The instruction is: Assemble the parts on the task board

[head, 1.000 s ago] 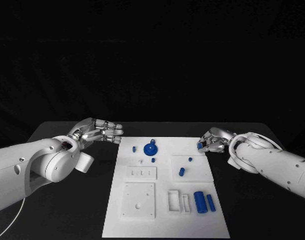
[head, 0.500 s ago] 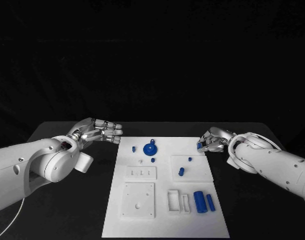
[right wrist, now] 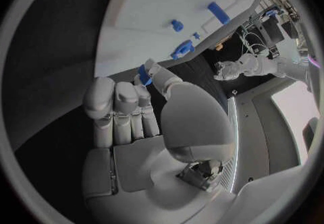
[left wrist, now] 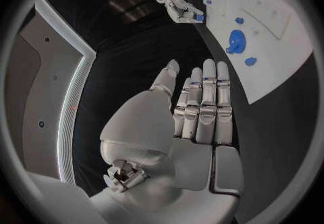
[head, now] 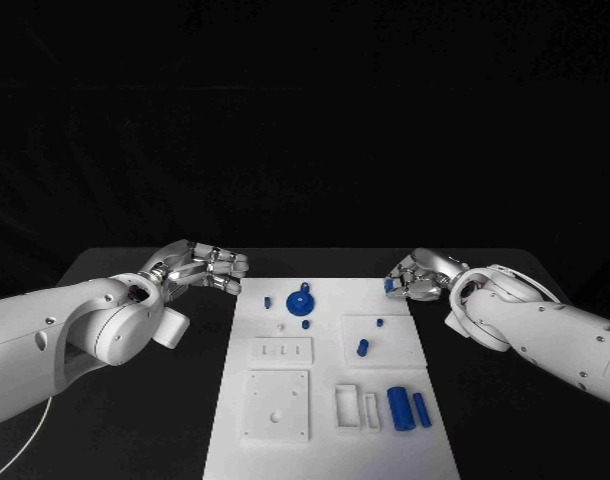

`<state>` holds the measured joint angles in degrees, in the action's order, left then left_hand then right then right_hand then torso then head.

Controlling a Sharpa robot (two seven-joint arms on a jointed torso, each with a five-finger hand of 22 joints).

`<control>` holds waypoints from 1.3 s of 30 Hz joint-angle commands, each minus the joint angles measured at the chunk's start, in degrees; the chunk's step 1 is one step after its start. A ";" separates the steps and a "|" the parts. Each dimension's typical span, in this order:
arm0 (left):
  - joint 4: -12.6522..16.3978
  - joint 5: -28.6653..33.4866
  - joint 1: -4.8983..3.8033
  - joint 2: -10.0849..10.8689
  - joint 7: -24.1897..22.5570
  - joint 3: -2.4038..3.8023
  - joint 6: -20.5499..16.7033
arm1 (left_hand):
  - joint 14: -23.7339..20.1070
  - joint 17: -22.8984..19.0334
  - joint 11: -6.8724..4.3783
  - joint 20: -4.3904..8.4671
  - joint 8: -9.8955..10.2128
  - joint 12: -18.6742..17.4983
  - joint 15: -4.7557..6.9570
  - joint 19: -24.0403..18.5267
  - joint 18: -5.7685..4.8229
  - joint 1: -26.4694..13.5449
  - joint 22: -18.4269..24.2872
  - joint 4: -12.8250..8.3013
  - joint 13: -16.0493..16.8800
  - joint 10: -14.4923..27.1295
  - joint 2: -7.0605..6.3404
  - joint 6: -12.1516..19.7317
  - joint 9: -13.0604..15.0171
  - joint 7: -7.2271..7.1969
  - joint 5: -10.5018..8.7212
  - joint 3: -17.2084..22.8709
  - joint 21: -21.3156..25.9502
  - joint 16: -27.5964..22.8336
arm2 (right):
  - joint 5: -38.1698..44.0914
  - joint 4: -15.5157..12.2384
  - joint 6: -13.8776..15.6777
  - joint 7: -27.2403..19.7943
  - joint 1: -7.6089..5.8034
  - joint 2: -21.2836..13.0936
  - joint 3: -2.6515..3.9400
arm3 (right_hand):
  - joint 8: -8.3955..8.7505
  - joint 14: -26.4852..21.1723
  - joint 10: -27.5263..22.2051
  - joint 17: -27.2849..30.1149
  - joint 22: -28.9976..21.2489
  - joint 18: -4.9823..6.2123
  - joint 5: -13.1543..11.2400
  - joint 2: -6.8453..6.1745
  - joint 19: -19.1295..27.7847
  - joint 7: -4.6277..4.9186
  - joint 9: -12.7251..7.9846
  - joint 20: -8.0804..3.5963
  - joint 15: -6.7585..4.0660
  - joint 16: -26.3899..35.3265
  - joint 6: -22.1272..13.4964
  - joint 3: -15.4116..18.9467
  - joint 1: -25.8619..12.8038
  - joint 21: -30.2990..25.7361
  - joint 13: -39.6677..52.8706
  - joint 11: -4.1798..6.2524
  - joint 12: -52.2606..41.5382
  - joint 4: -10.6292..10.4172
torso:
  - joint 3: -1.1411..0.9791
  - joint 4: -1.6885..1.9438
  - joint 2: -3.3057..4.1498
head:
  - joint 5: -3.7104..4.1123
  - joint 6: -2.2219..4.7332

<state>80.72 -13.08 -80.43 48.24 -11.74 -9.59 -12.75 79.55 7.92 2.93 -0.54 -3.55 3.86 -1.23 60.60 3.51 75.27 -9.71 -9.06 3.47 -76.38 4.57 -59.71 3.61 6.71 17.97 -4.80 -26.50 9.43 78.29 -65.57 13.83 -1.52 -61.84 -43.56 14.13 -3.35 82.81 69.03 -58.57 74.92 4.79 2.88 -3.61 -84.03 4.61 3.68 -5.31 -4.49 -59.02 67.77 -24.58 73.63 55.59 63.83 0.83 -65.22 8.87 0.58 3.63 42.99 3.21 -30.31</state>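
The white task board (head: 285,440) lies in the middle of the black table. My right hand (head: 422,277) hovers at the board's far right corner and pinches a small blue part (head: 393,286) between thumb and fingers; the right wrist view shows the blue part (right wrist: 144,74) at the fingertips. My left hand (head: 204,265) floats off the board's far left corner, fingers straight, holding nothing. A round blue piece (head: 301,301) stands near the board's far edge. Two blue cylinders (head: 408,407) lie at the near right.
Small blue pegs (head: 268,299) and a short blue piece (head: 363,347) sit on the board among white raised blocks (head: 278,400). In the left wrist view the board (left wrist: 283,46) and my right hand (left wrist: 181,9) lie beyond my left hand's fingers (left wrist: 206,100).
My right hand has lifted slightly and drifted left toward the board's middle with the blue part still pinched. The left hand has barely moved.
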 commanded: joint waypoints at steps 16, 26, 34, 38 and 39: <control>-4.21 -4.53 -1.68 -6.75 16.12 0.16 3.98 | -10.27 25.69 -5.99 6.71 -22.06 34.90 6.39 -5.90 -3.51 -11.70 -19.76 13.51 22.61 -0.10 -2.60 -0.33 24.66 -5.04 -3.00 -3.61 -26.09 49.44 | 4.24 -10.12 1.55 9.99 -2.32 4.43 -0.12 | -0.23 0.04 0.34 0.06 6.92 -0.31 1.94 -0.03 -1.83 -0.14 0.10 -0.53 -0.32 0.22 0.27 -0.73 -0.38 -0.08 -0.02 -0.11 0.18 -0.84 | 0.67 -0.86 -2.59 | -2.64 -0.69; -5.76 -9.05 -1.78 -9.53 19.12 0.09 6.72 | -11.83 19.77 -6.27 6.51 -26.81 39.80 6.20 -7.37 -3.31 -11.30 -22.33 16.40 22.40 1.86 -5.59 3.44 37.32 -6.61 -2.69 -0.13 -27.17 53.97 | 4.78 -11.54 -0.24 12.36 -2.64 8.20 -1.00 | -0.23 0.04 0.26 0.09 6.90 -0.27 2.95 0.09 -1.84 -0.11 0.10 -0.52 -0.32 0.33 0.12 -0.37 -0.38 -0.20 0.00 -0.13 0.24 -0.96 | 0.58 -1.24 -2.90 | -2.64 -1.06; -5.54 -10.32 -1.78 -11.15 20.67 0.06 5.66 | -12.36 16.95 -5.88 6.21 -23.71 39.69 5.90 -7.32 -3.20 -11.54 -22.97 18.80 21.04 2.16 -7.16 2.81 37.31 -6.16 -2.91 1.07 -26.02 54.69 | 5.11 -11.42 -1.95 13.39 -3.04 10.00 -1.73 | -0.23 0.09 0.24 -0.09 6.94 -0.27 3.44 0.23 -1.93 -0.20 0.11 -0.52 -0.32 0.20 0.24 0.24 -0.70 -0.10 0.06 -0.07 0.22 -1.06 | 0.55 -1.22 -2.77 | -2.55 -0.84; -5.34 -10.15 -1.78 -11.93 21.85 0.03 4.47 | -12.71 16.15 -5.64 6.00 -22.93 39.25 5.69 -7.44 -3.22 -11.41 -23.10 19.88 20.55 2.45 -8.95 3.06 36.91 -5.86 -3.13 2.20 -25.34 54.45 | 5.22 -11.54 -2.58 13.70 -3.22 10.56 -1.93 | -0.23 0.07 0.24 -0.14 6.93 -0.27 3.86 0.26 -1.94 -0.24 0.11 -0.54 -0.33 0.20 0.30 0.71 -0.77 -0.13 0.06 -0.06 0.24 -1.10 | 0.55 -1.06 -2.79 | -2.49 -0.98; -5.29 -10.22 -1.77 -12.09 22.15 0.02 4.20 | -12.74 16.01 -5.60 5.96 -22.67 39.17 5.65 -7.44 -3.21 -11.37 -23.12 20.13 20.46 2.49 -9.24 3.06 36.64 -5.81 -3.15 2.37 -25.20 54.42 | 5.24 -11.59 -2.71 13.76 -3.26 10.69 -1.96 | -0.23 0.06 0.24 -0.12 6.91 -0.26 4.05 0.29 -1.92 -0.26 0.11 -0.53 -0.34 0.24 0.30 0.98 -0.78 -0.23 0.09 -0.06 0.23 -1.11 | 0.52 -1.06 -2.78 | -2.49 -0.97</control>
<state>75.27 -22.44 -82.10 36.32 8.53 -9.59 -7.88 67.24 24.00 -2.66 5.74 -26.32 43.25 4.40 53.22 0.86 63.92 -32.78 10.82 23.97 -74.18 -4.38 -56.60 40.31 0.59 15.02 -2.34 -51.83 63.86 82.58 -77.00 13.06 11.21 -65.04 -33.01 12.18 -3.38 82.81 69.01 -58.66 74.91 4.79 6.72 -3.70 -83.82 4.59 3.72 -5.52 -4.49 -59.02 67.73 -23.84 73.21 55.59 63.84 0.81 -65.21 7.80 1.16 2.48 40.19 0.72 -31.21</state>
